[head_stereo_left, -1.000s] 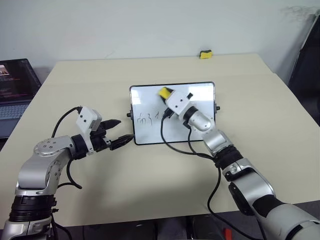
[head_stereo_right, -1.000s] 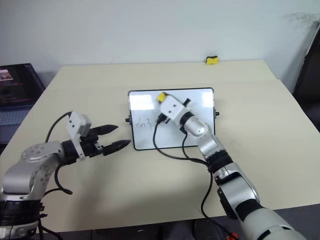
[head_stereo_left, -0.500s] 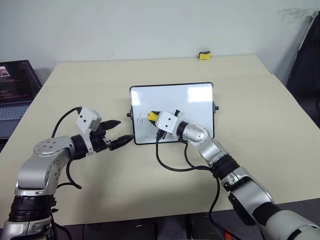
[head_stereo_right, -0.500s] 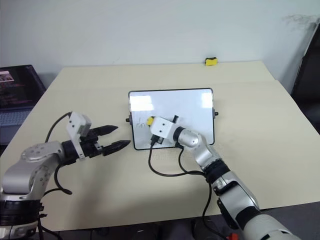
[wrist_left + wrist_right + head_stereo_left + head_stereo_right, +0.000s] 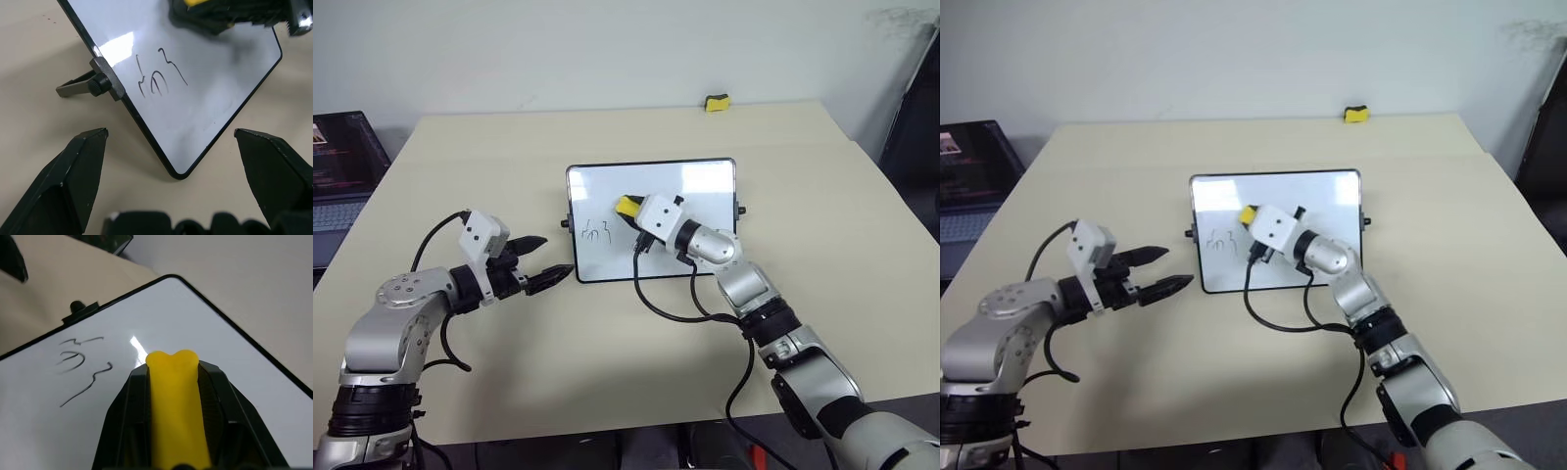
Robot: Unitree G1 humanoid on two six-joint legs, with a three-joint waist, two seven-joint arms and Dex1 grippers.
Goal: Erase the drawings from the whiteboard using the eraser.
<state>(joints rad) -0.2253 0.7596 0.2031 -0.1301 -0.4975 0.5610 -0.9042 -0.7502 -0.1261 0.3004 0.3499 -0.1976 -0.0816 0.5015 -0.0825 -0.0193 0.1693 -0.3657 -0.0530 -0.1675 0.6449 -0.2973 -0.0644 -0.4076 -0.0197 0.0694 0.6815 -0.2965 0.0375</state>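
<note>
Left gripper [image 5: 545, 260] sits at the lower left of the head frame, fingers spread wide with nothing in them, tips just off the near left corner of the whiteboard [image 5: 705, 191]. I can't tell if the lower tip actually touches the frame. Off at the far left edge of the frame there's a laptop [image 5: 342, 166], not part of any of this.

Moving right: the whiteboard is propped at a tilt in the middle of the table [image 5: 607, 382], glossy white, thin black frame, rounded corners, a little black knob on each short side. The drawings [image 5: 598, 231] are on its left part, a few thin black marker squiggles like quick handwriting. They look partly wiped to me.

Just right of them is my right gripper [image 5: 630, 210], clamped tight on the eraser [image 5: 626, 206], a small bright yellow block with a dark layer, squeezed enough that its front end bulges in my right wrist view. It sits over the board's middle, just beside the marks but not on them.

So progress-wise: eraser is in hand and at the board, the rest of the surface is clean, and I'd say finishing the wiping of that scribble row is what's left.

Upper right of the frame, at the table's far edge, lies a second yellow-and-black block [image 5: 716, 103], untouched.
</note>
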